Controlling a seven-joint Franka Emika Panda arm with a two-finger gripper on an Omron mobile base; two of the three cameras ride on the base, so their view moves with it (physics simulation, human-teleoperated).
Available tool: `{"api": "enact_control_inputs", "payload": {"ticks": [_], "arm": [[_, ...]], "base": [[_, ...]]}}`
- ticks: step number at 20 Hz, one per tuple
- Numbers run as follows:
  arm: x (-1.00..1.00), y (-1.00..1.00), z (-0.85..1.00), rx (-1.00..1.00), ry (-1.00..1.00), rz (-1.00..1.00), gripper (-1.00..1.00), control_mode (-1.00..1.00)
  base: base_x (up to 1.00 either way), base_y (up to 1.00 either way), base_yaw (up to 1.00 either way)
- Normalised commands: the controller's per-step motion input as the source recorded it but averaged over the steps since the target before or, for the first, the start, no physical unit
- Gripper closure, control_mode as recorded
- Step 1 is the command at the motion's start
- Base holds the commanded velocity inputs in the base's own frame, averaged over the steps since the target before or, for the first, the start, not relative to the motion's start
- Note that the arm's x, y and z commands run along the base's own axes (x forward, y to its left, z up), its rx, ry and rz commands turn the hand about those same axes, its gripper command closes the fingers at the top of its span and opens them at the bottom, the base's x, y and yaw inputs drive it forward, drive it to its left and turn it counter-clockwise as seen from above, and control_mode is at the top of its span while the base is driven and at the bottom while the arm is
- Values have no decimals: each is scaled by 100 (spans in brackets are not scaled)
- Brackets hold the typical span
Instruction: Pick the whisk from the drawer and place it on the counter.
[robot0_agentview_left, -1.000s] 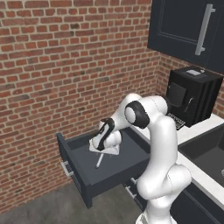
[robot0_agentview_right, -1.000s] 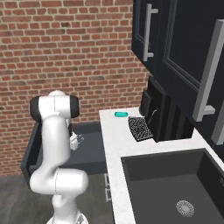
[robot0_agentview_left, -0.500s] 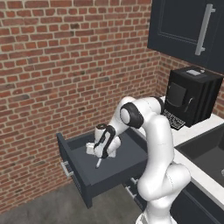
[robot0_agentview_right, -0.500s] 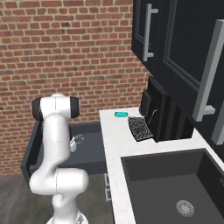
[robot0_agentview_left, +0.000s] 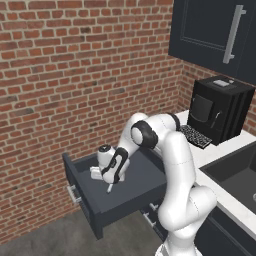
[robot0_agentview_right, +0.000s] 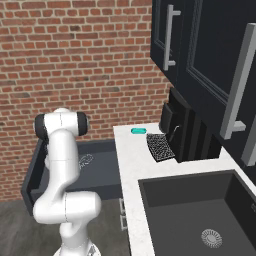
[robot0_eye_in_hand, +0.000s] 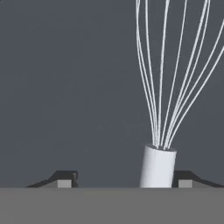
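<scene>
So far only the reach is done: the claw (robot0_eye_in_hand: 122, 179) sits down in the open drawer (robot0_agentview_left: 145, 182), its fingertips (robot0_eye_in_hand: 65, 178) parted either side of the whisk (robot0_eye_in_hand: 158, 166) handle, one close against it, not yet clamped. Beyond, the whisk head lies on the drawer floor. Gripping, lifting and carrying to the worktop (robot0_agentview_right: 131, 172) beside the drawer remain.

The end effector (robot0_agentview_left: 107, 181) has been lowered from above the drawer (robot0_agentview_left: 145, 184) onto its floor, toward the drawer's front left part. The arm has been stretched lower and further out. The whisk (robot0_eye_in_hand: 158, 166) handle is now seen between the fingertips (robot0_eye_in_hand: 65, 179), close against one of them, with the jaws narrowed from their widest.
</scene>
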Motion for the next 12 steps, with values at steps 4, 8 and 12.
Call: {"api": "enact_control_inputs", "payload": {"ticks": [4,8,12], "arm": [[-1,0,-13,0,8,0,100,-100],[0,0,-2,0,2,0,100,-100],[0,0,0,0,1,0,100,-100]], "base": [[0,0,0],[0,0,0],[0,0,0]]}}
